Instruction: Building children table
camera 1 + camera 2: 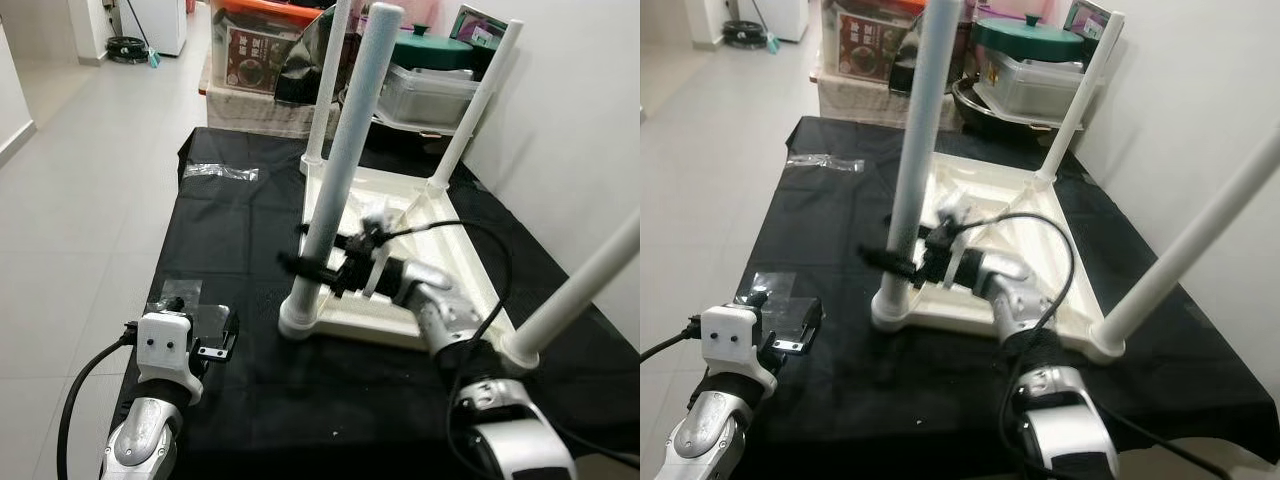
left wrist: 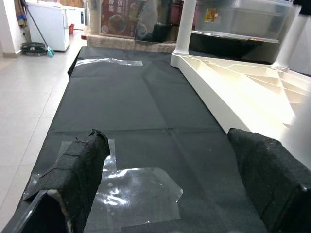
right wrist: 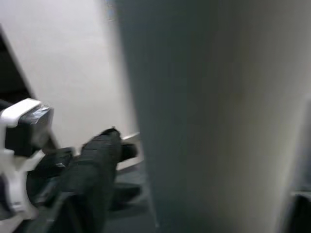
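A white children's table (image 1: 455,235) lies upside down on a black cloth (image 1: 230,250), its legs pointing up. My right gripper (image 1: 312,268) is open around the near-left leg (image 1: 345,165) just above its base. In the right wrist view that leg (image 3: 214,116) is very close, with one black finger (image 3: 92,165) beside it. Near the cloth's front left corner my left gripper (image 1: 217,340) is open and holds nothing. In its wrist view its pads (image 2: 80,165) hover over pieces of clear tape.
Three other legs stand at the far left (image 1: 328,85), far right (image 1: 478,105) and near right (image 1: 580,290). Another piece of clear tape (image 1: 222,172) lies far left on the cloth. Boxes and a green-lidded pot (image 1: 430,50) crowd the far end. A wall runs along the right, tiled floor along the left.
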Robot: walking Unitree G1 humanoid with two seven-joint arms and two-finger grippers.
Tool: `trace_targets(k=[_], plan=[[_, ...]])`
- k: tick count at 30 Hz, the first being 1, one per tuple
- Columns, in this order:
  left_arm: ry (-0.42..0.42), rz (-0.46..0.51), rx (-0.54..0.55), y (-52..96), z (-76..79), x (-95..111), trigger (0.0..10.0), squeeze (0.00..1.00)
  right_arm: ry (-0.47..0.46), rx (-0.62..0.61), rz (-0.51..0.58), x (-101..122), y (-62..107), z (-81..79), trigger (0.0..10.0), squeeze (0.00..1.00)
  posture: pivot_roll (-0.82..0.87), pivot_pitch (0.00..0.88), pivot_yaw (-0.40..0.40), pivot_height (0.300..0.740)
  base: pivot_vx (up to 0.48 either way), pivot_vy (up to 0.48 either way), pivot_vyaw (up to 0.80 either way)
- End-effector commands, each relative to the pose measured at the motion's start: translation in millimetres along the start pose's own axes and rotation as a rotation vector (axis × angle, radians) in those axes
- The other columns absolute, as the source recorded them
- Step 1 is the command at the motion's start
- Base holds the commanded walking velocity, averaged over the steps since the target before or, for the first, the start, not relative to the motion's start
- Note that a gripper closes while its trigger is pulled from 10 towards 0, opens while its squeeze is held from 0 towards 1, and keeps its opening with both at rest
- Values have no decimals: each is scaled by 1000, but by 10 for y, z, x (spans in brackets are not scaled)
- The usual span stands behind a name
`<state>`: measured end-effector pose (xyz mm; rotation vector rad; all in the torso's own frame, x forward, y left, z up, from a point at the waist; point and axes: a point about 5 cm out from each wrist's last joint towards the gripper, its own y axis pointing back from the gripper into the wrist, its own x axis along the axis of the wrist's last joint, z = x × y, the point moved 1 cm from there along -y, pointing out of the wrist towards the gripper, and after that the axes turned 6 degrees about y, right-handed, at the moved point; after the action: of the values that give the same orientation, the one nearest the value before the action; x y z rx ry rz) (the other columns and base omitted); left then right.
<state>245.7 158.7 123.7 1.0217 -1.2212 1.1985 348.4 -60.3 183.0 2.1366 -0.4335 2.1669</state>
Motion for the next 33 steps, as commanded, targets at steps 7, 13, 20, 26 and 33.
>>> trace_targets(k=[7, 13, 20, 26, 33], plan=[[19, -20, -8, 29, 30, -46, 10000, 0, 62, -316, -80, -195, 0, 60, 0, 0, 102, 0, -193, 740, 0, 0, 0], [27, -25, -12, 31, 33, -58, 10000, 0, 128, -1282, -340, -283, 841, 519, 0, 0, 79, 0, -181, 740, 0, 0, 0], [31, -29, -16, 32, 34, -66, 10000, 0, 231, -1607, -361, -199, 1246, 415, 0, 0, 72, 0, -176, 740, 0, 0, 0], [26, -27, -14, 23, 35, -68, 10000, 0, 99, -1257, -210, -96, 660, 501, 10000, 1000, 89, 0, -188, 740, 0, 0, 0], [21, -20, -9, -1, 30, -66, 10000, 0, 175, -792, -114, 251, 353, 595, 10000, 0, 103, 0, -199, 740, 0, 0, 0]])
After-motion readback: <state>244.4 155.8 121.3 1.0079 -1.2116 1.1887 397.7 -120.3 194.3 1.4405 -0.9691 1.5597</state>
